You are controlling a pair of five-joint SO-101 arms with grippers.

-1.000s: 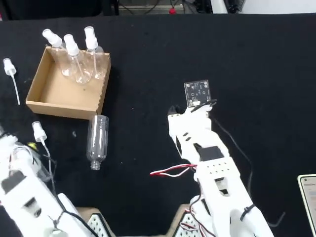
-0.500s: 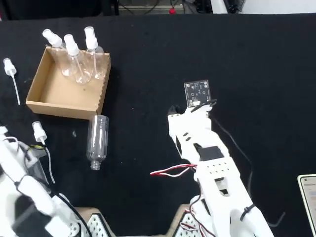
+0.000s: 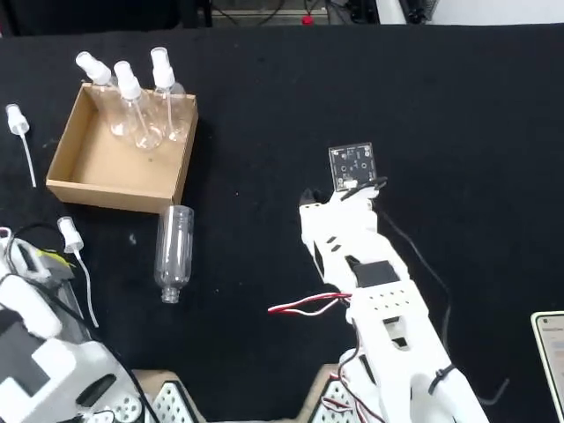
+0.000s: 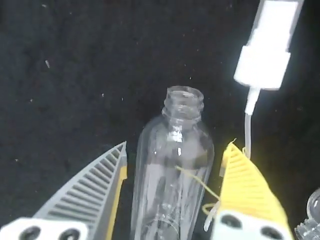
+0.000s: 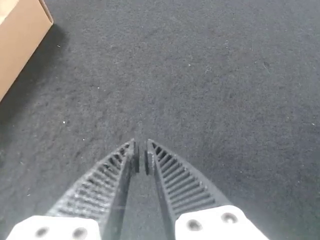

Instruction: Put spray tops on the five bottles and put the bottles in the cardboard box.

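Note:
My left gripper [image 4: 175,155] is open around a clear, uncapped bottle [image 4: 172,165], whose open neck points away from the wrist. A white spray top [image 4: 265,45] lies just beyond it on the black cloth. From above, this gripper [image 3: 26,264] sits at the front left, beside that spray top [image 3: 69,236]. A second bare bottle [image 3: 174,251] lies on its side before the cardboard box [image 3: 88,189]. Three capped bottles [image 3: 132,106] lean in the box's far end. Another spray top [image 3: 15,119] lies left of the box. My right gripper [image 5: 141,155] is shut and empty at mid-table [image 3: 308,198].
The box's corner [image 5: 20,35] shows off to the side of my right gripper. Red and white wires [image 3: 304,304] loop out from the right arm. A white object [image 3: 551,352] sits at the table's right edge.
The left arm has come down a little and opened its gripper wider. The right arm and the other objects have kept still.

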